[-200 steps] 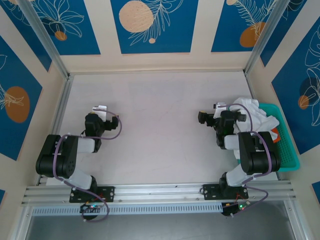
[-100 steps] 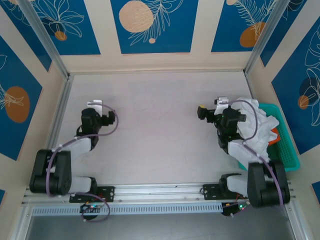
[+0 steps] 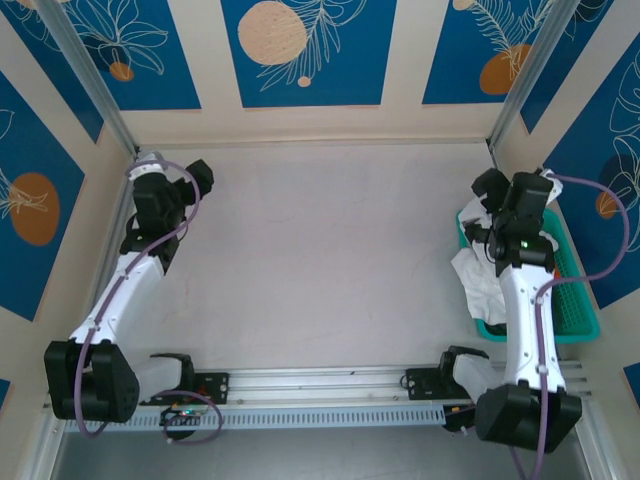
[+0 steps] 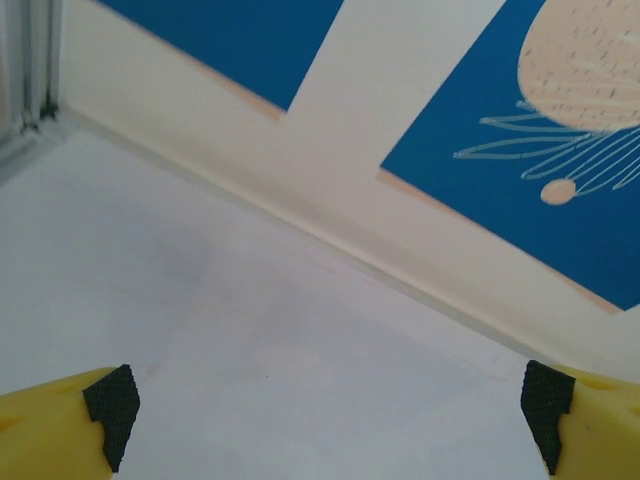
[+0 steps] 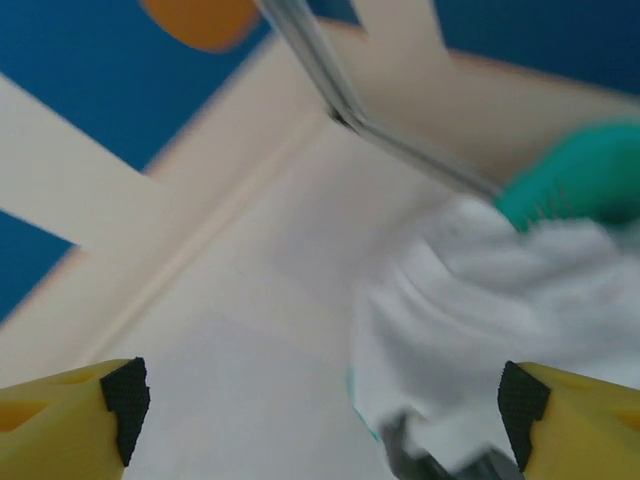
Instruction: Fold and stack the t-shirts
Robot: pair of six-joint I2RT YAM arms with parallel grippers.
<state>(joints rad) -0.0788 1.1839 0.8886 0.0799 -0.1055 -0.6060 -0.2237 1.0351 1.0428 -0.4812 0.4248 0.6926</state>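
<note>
Inventory as I read it from my station, largest item first.

1. Table (image 3: 320,250): pale, bare across its middle, walled by blue-and-cream panels.
2. Left arm (image 3: 120,290): stretched from its base at 7 o'clock out to the table's 10 o'clock corner.
3. Right arm (image 3: 522,300): reaching from its base at 5 o'clock up the right side, with the wrist at about 2 o'clock above the basket's far end.
4. Teal lattice basket (image 3: 580,310): sits at 3 o'clock against the right wall. Its rim also appears in the right wrist view (image 5: 580,180), at 2 o'clock.
5. White t-shirt (image 3: 478,280): crumpled, partly in the basket and spilling over the basket's 9 o'clock rim onto the table. I cannot make out any other shirt from here.
6. Right gripper (image 5: 322,398): jaws spread wide with nothing clamped. The white t-shirt (image 5: 500,300) lies ahead of the fingertips, off toward the right-hand finger at 3 to 5 o'clock. The picture is blurred, so I cannot say whether that finger touches the cloth.
7. Left gripper (image 4: 328,415): jaws fully apart and empty, looking at bare table and the back wall. The shirt is well apart from it, across the table at 3 o'clock.
8. Finger pads (image 4: 112,410): black, on yellow fingers.
</note>
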